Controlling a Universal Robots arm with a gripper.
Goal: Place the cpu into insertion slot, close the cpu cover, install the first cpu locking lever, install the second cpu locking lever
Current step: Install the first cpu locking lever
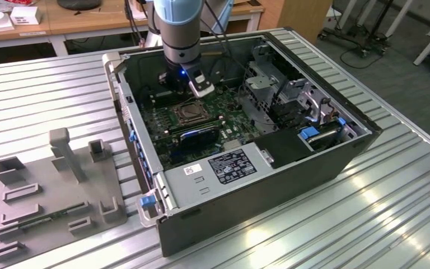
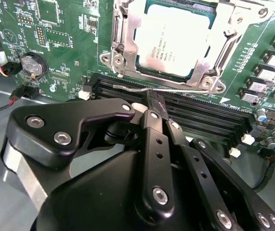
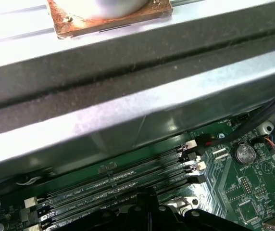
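Inside the open computer case (image 1: 260, 185), my gripper (image 1: 197, 88) hangs low over the green motherboard (image 1: 230, 131), just behind the insertion slot (image 1: 188, 112). In the second wrist view the cpu (image 2: 176, 38) lies in the slot, silvery top up. The cpu cover (image 2: 125, 43) is down around it as a metal frame. A thin wire locking lever (image 2: 185, 89) runs along the slot's near edge. My gripper (image 2: 152, 103) is shut, its black tips right at that lever. Whether they pinch the wire, I cannot tell. In the first wrist view the gripper (image 3: 147, 195) sits over the memory slots (image 3: 128, 180).
Long black memory slots (image 2: 200, 120) lie between the gripper and the socket. A coin battery (image 2: 33, 65) and red-black wires sit to one side. The case wall (image 3: 128, 72) rises close by. A drive cage (image 1: 275, 84) stands at the exterior view's right, a grey fixture (image 1: 58, 190) at its left.
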